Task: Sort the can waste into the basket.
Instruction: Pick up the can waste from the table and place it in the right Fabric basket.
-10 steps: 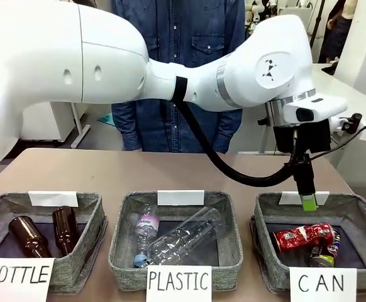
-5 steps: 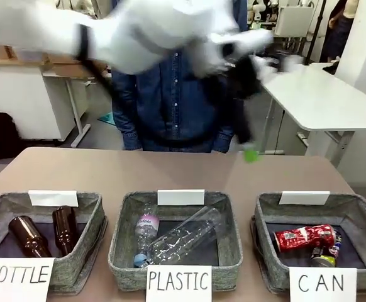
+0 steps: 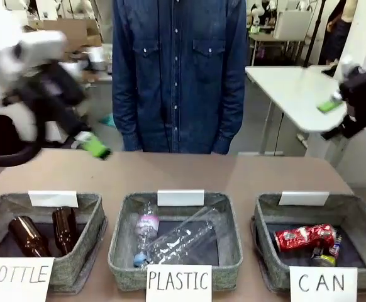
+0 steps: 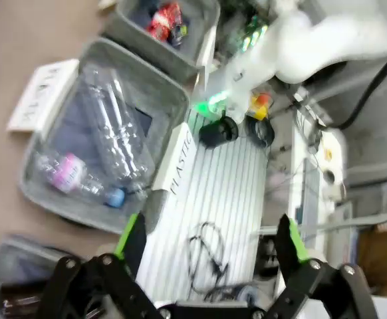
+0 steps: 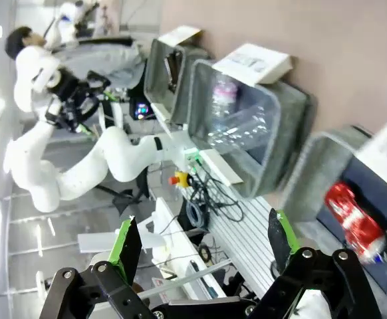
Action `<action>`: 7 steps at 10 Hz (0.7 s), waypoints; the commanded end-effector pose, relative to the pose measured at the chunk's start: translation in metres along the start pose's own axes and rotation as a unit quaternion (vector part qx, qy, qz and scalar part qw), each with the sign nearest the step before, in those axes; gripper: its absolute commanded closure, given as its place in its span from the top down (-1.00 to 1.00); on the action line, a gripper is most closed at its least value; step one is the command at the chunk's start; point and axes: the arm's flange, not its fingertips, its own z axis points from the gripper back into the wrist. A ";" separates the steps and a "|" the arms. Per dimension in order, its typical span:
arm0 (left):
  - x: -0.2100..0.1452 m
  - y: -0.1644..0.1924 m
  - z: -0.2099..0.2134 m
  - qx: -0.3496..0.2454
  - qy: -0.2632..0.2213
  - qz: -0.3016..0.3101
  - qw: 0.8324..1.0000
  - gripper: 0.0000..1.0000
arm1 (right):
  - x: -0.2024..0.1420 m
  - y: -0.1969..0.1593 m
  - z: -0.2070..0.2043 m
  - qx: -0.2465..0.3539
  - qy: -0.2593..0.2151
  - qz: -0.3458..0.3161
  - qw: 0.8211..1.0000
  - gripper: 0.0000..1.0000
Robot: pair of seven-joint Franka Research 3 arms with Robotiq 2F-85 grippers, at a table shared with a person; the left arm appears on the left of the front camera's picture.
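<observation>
- Lying in the CAN basket (image 3: 268,214) at the front view's lower right: the crushed red can (image 3: 304,237) and, just beside it, the dark can (image 3: 324,255).
- Left gripper (image 4: 210,242), blurred at the upper left in the front view, has its jaws spread with nothing between them.
- Right gripper (image 5: 200,239), at the upper right there, likewise gapes empty.
- A person in a denim shirt (image 3: 178,69) stands behind the table (image 3: 189,173).

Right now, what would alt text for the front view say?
Three grey fabric baskets signed BOTTLE, PLASTIC and CAN sit on a brown table; the CAN one holds a crushed red can and a dark can.
</observation>
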 end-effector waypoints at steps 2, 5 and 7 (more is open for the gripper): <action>-0.058 0.026 0.013 -0.062 -0.210 0.112 0.969 1.00 | 0.042 0.033 -0.053 0.068 -0.006 -0.044 0.997 1.00; -0.081 0.042 0.024 0.022 -0.414 0.073 0.907 1.00 | 0.065 0.044 -0.059 0.184 -0.090 -0.144 0.968 1.00; -0.078 0.055 0.046 -0.031 -0.276 0.135 0.951 1.00 | 0.050 0.040 -0.072 0.110 -0.007 -0.064 0.992 1.00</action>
